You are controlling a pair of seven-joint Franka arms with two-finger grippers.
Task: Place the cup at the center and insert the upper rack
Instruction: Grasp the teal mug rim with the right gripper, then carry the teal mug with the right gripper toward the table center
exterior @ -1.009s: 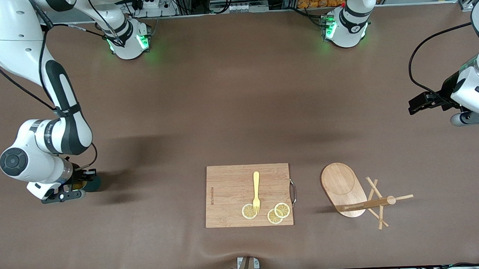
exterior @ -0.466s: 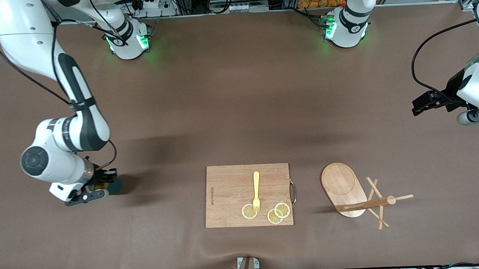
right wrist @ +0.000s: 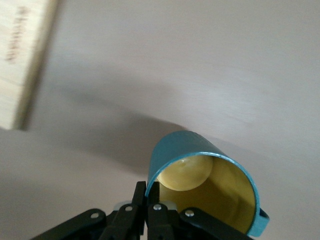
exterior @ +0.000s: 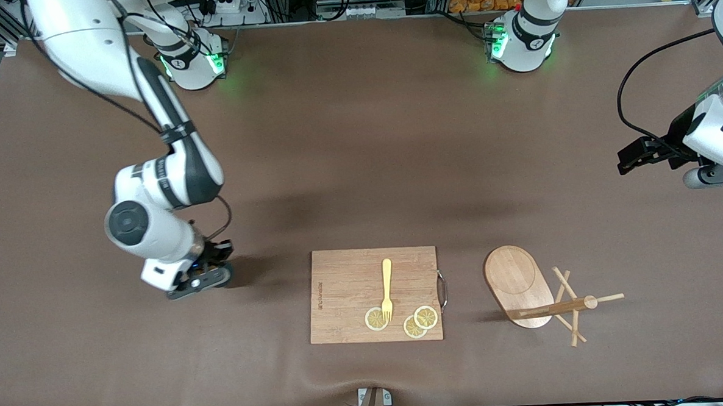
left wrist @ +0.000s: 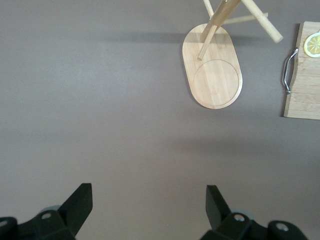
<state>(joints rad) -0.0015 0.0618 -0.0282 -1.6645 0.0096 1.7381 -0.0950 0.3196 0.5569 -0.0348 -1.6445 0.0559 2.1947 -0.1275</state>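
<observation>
The brown counter (exterior: 360, 166) is the biggest thing before me. On it, near the front camera, lies the cutting board (exterior: 374, 294), with a metal handle (exterior: 443, 290) on the edge facing my left arm's end. A yellow fork (exterior: 387, 289) lies along the board, its tines touching one of three lemon slices (exterior: 425, 317) clustered at the board's nearer edge.

Beside the board, toward my left arm's end, stands the upper rack (exterior: 519, 286): an oval bamboo base with its post rising from the nearer end of the oval and thin pegs crossing at the top.

My right pincer (exterior: 203, 272) hangs low over the counter beside the board, toward my right arm's end. In my right wrist view its fingers are pressed together on the rim wall of the cup (right wrist: 207, 187), one inside and one outside; the teal cup tilts so its tan-yellow inside shows, and whether it touches the counter I cannot tell.

My left arm waits over its own end of the counter, its left pincer (left wrist: 147, 202) with fingers spread wide apart, holding nothing.
</observation>
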